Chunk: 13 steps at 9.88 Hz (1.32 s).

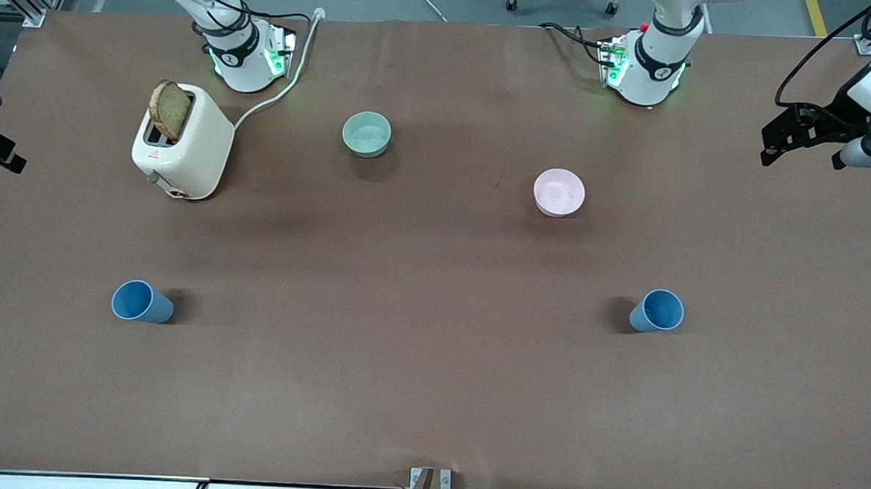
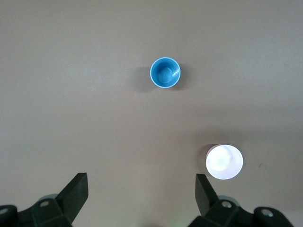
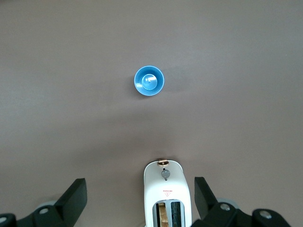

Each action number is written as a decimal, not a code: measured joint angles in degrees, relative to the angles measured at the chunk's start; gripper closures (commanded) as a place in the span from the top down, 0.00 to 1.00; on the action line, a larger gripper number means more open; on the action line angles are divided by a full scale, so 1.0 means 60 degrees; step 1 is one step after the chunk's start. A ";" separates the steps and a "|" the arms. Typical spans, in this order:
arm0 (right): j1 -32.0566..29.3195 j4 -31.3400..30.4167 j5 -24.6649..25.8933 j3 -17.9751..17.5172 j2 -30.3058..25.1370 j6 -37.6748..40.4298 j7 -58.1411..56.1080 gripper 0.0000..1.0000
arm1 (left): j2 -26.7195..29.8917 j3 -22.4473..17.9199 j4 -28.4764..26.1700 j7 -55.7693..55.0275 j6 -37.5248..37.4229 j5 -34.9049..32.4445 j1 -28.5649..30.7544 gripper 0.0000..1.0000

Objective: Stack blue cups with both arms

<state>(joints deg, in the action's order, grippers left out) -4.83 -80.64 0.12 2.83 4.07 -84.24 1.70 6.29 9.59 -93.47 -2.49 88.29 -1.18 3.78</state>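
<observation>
Front view: toaster (image 1: 190, 149) holds bread slice (image 1: 169, 109); blue cups (image 1: 141, 302) empty

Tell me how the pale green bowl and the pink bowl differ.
The pale green bowl is green; the pink bowl is pink. The green one sits toward the right arm's end, farther from the front camera; the pink one toward the left arm's end, nearer. Both stand upright, empty.

Two blue cups (image 1: 142, 301) (image 1: 657, 311) stand upright, well apart, at opposite table ends.
</observation>
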 measured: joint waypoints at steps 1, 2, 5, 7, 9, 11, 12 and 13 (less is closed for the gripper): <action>0.0012 0.0000 0.0000 -0.0001 0.0000 0.0000 0.0000 1.00 | -0.0014 -0.0001 0.0005 0.0000 -0.0036 0.0000 0.0001 1.00; 0.0041 0.0000 0.0000 -0.0003 0.0000 0.0000 0.0000 1.00 | -0.0034 -0.0003 0.0029 0.0000 -0.0060 0.0001 0.0002 1.00; 0.0082 -0.0017 0.0000 -0.0003 0.0004 0.0017 0.0002 1.00 | -0.0502 -0.0027 0.0378 -0.0003 -0.0014 0.0001 0.0045 1.00; 0.0081 -0.0026 0.0000 0.0011 0.0026 0.0017 -0.0001 1.00 | -0.1479 -0.0058 0.0247 -0.0073 0.1019 -0.0001 0.0096 1.00; 0.0069 -0.0072 0.0020 0.0099 0.0246 -0.0227 -0.0222 1.00 | -0.2557 -0.0074 -0.0421 -0.0810 0.2814 -0.0003 0.0105 1.00; -0.0027 -0.0248 0.0020 0.0139 0.1046 -0.1424 -0.0450 1.00 | -0.3477 -0.0072 -0.1091 -0.1775 0.4311 -0.0084 0.0093 1.00; -0.0079 -0.0375 0.0021 0.0148 0.1624 -0.1964 -0.0783 1.00 | -0.3845 -0.0071 -0.1280 -0.1920 0.4952 -0.0100 0.0092 0.98; -0.0154 -0.0528 0.0022 0.0165 0.2235 -0.2683 -0.1171 1.00 | -0.4153 -0.0072 -0.1470 -0.1994 0.5613 -0.0104 0.0094 0.91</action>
<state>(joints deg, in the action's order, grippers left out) -5.75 -83.81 0.25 3.82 17.47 -100.33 -5.33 -18.63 9.16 -102.29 -14.46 121.97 -1.81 4.35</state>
